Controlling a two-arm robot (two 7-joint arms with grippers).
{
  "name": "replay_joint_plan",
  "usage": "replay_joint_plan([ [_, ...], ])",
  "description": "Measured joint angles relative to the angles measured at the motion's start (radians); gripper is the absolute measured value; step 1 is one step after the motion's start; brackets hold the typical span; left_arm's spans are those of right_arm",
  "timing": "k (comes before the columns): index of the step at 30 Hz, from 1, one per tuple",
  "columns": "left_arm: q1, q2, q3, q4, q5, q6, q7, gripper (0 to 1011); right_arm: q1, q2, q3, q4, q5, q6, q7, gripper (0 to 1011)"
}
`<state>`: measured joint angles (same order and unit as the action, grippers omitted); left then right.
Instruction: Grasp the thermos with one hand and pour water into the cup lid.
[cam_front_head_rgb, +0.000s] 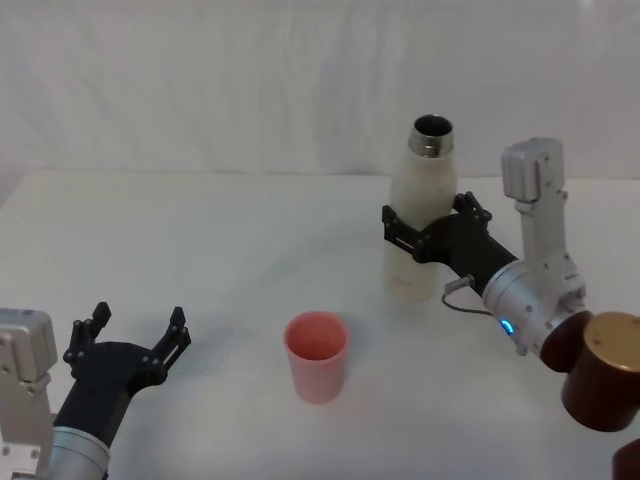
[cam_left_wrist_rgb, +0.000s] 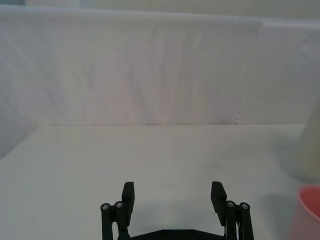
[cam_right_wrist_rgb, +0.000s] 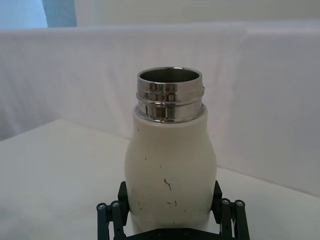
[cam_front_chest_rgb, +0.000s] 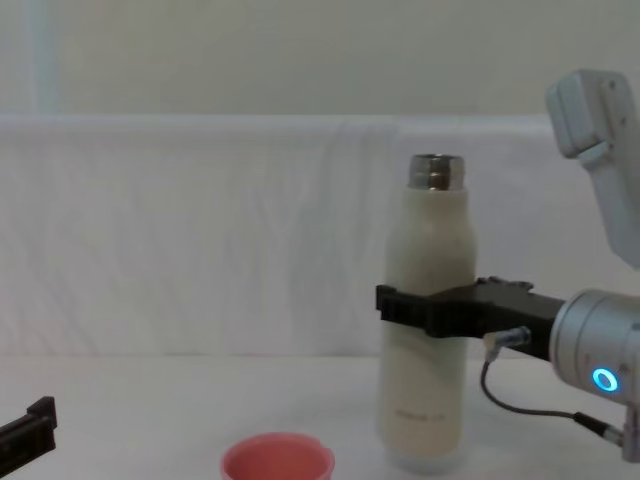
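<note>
Tall cream-white matte thermos (cam_front_head_rgb: 418, 215) with shiny steel neck, upright, lid off, toward table's (cam_front_head_rgb: 200, 230) far right. Right gripper (cam_front_head_rgb: 428, 232) clamped round its middle, fingers either side. Small pink cup lid (cam_front_head_rgb: 317, 355) sits nearer front edge, left of thermos, so pour tips leftward. Left gripper (cam_front_head_rgb: 131, 342) spread wide, idle, front-left corner. Grey lettering near base, unreadable.

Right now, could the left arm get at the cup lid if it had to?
Probably yes. The left gripper sits open and low at the table's near left, the cup lid stands upright to its right with bare table between. The right gripper is farther back, around the thermos.
</note>
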<state>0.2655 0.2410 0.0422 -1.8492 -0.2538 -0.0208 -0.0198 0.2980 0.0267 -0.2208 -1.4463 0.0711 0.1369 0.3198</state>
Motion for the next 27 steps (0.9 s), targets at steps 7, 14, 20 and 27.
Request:
replay_joint_plan([
  [7,0.000,0.000,0.000,0.000,0.000,0.000,0.000,1001,0.029,-0.004,-0.024,0.035,0.018,0.015,0.001,957],
  [14,0.000,0.000,0.000,0.000,0.000,0.000,0.000,1001,0.049,0.004,-0.053,0.056,0.025,0.022,-0.005,957],
  [20,0.000,0.000,0.000,0.000,0.000,0.000,0.000,1001,0.053,0.008,-0.062,0.067,0.038,0.022,-0.015,957],
  [27,0.000,0.000,0.000,0.000,0.000,0.000,0.000,1001,0.057,0.015,-0.075,0.081,0.063,0.017,-0.022,957],
])
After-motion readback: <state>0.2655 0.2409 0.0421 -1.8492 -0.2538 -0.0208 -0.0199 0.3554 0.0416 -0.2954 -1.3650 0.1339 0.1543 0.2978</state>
